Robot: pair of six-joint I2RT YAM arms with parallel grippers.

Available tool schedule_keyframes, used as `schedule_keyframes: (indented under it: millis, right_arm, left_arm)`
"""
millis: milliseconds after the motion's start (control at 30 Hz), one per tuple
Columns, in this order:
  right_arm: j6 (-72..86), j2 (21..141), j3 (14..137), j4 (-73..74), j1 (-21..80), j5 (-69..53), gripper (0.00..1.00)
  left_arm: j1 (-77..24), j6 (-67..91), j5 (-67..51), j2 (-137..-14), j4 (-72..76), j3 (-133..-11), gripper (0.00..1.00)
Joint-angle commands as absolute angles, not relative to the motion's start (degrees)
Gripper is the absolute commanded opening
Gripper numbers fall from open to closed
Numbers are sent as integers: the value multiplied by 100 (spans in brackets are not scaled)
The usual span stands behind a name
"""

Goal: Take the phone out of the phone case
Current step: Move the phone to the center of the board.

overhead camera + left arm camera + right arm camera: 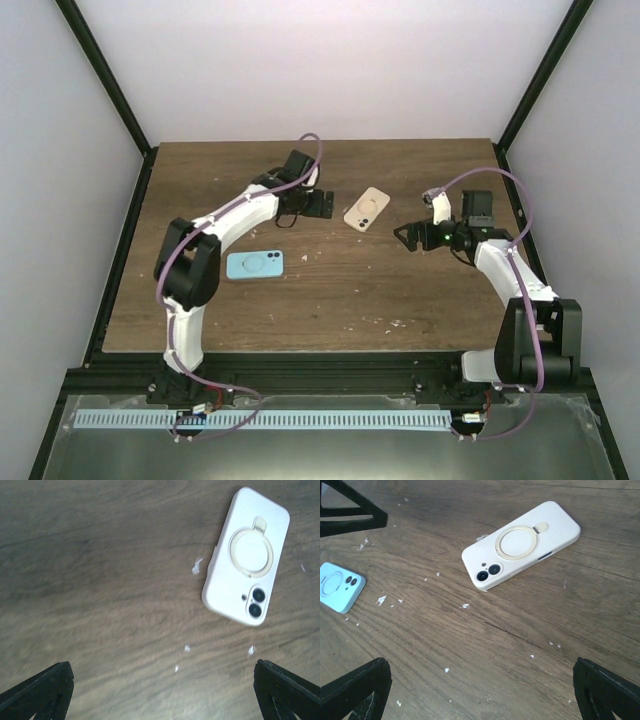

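A cream phone case [366, 209] lies flat at the middle of the wooden table [330, 300], back up, with a ring on its back and the phone's two dark camera lenses showing through it. In the left wrist view the case [246, 557] lies up and to the right of my open left gripper [162, 700], apart from it. From the right wrist, the case [520, 544] sits well ahead of my open right gripper [480, 695]. Seen from the top, the left gripper [318, 205] is just left of the case and the right gripper [405, 237] just right of it. Neither touches it.
A light blue phone case [254, 264] lies flat at the left, beside the left arm's elbow, and also shows at the left edge as the blue case [339, 586]. Small white flecks [381, 599] dot the wood. Black frame rails border the table.
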State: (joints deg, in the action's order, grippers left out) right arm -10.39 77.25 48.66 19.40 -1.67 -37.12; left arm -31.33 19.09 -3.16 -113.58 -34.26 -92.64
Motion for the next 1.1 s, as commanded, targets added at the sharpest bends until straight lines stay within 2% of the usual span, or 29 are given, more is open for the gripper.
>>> schedule_keyframes:
  millis: [0, 233, 433, 500, 1067]
  right_arm:
    - [-896, 7811, 4960, 1753, -132, -3453, 100]
    - [-906, 7932, 5039, 1846, -132, -3611, 100]
    - [-938, 7961, 5036, 1857, -132, -3561, 100]
    - [-940, 7979, 5045, 1866, -134, -3551, 100]
    - [-923, 8029, 5077, 1916, -132, -3551, 100]
  left_arm:
    - [-3284, 1683, -388, -11912, -2983, -9840, 100]
    - [-3449, 1422, -727, -13018, -2593, -10877, 92]
    - [-3693, 1375, -462, -13639, -2645, -11507, 94]
    - [-3802, 1294, -337, -13783, -2728, -11660, 100]
    - [-4134, 853, 683, -14259, -3236, -11959, 100]
